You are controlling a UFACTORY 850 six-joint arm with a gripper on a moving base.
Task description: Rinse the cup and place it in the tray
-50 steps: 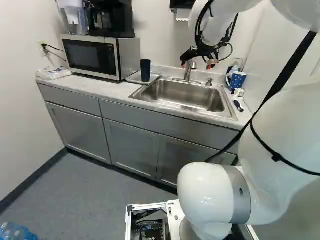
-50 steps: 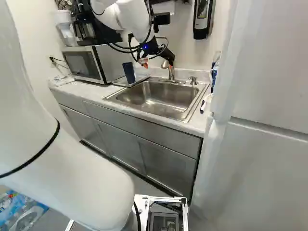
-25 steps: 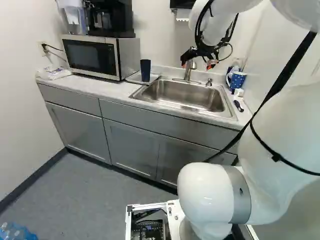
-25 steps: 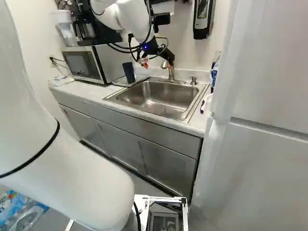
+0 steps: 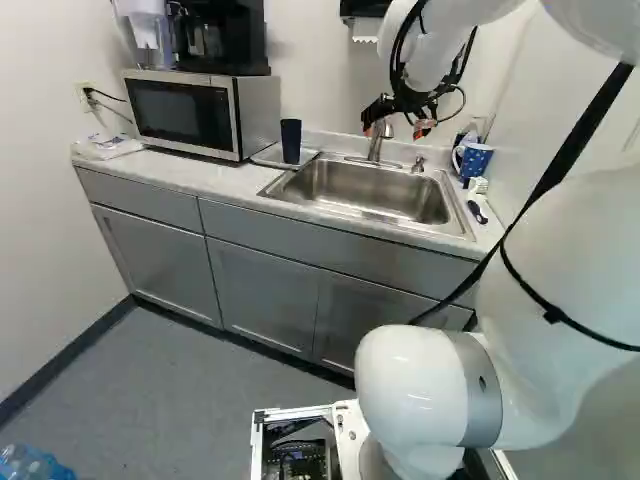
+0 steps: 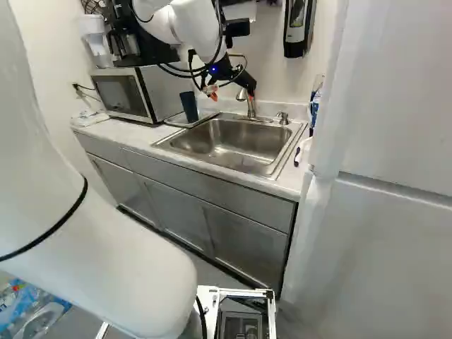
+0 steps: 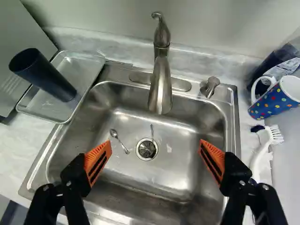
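Gripper point(image 7: 155, 142) spread wide! Dark cup point(image 5: 291, 141), upper left of the left base view, looks light, stiff, maybe slick; mid-wall suits gripping.

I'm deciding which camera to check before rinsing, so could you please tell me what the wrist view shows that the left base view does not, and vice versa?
Only the wrist view: a spoon on the sink's floor and the drain beside it.

Only the left base view: the coffee maker and the wall outlet.

Both: the dark cup standing on the tray, the sink, faucet, dotted mug, brush and gripper.
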